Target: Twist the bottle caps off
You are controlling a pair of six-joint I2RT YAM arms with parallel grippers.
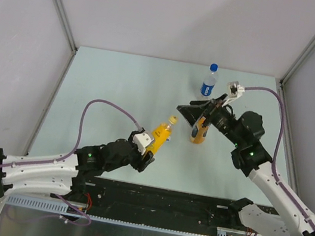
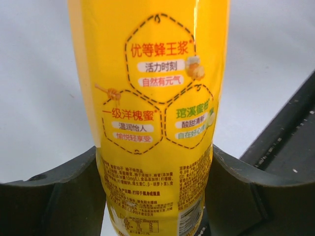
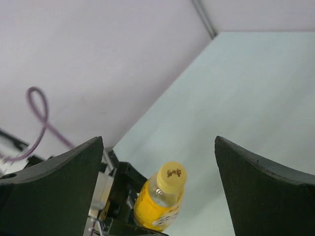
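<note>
My left gripper (image 1: 153,143) (image 2: 157,194) is shut on the yellow bottle (image 1: 161,133) (image 2: 152,98) low on its body and holds it tilted, yellow cap (image 1: 173,119) pointing toward the right arm. My right gripper (image 1: 193,113) (image 3: 158,142) is open and empty, facing that cap (image 3: 172,176) from a short distance; the bottle (image 3: 155,209) lies between its fingers' lines but apart from them. The orange bottle (image 1: 198,134) stands just below the right gripper, its top hidden; a white cap lies on the table, partly hidden behind the yellow bottle. The clear bottle (image 1: 209,85) with its blue cap (image 1: 214,67) stands at the back.
A black rail (image 1: 162,200) runs along the near table edge between the arm bases. Grey walls and metal frame posts (image 1: 59,1) close in the pale table (image 1: 114,86) on three sides. A purple cable (image 1: 108,107) loops over the left arm.
</note>
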